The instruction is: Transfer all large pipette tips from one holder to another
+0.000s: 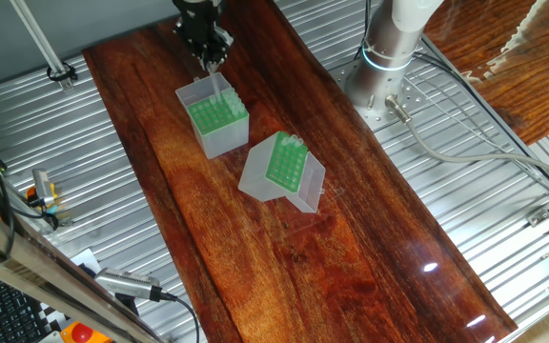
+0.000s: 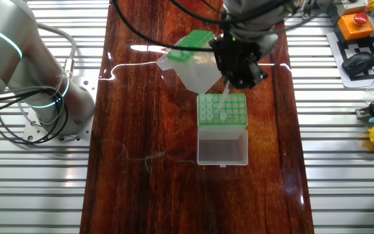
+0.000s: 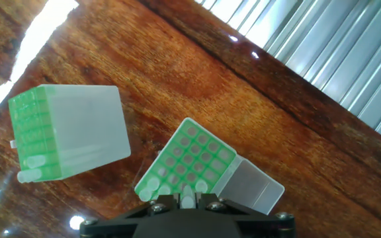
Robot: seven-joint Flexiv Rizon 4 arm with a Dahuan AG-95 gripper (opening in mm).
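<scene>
**A:** What does the end effector [image 1: 209, 61] have?

**B:** It looks clenched on one tip [image 1: 216, 86]. The tip hangs nearly upright, point down, over the green rack of the white box [image 1: 221, 135]. I can't tell whether its point is clear of the hole.

**A:** Where are the other tips?

**B:** In the hand view several sit in the white box's rack at the edge next to the fingers, and a few show in the grey box [image 3: 78, 142].

**A:** Which way is the grey box?

**B:** In the hand view it's at about 10 o'clock from the end effector, close to the white box but apart from it. In the fixed view facing the arm's base it's at about 5 o'clock.

**A:** Is it standing upright?

**B:** No. It's tipped on the bench [image 1: 370, 248], so its rack faces up at a slant and the holes run aslant, not vertical.

**A:** So the move turns on that?

**B:** I think so. The held tip's long axis is vertical and those holes aren't, so a straight drop won't seat it. The wrist would have to tilt to line them up.
</scene>
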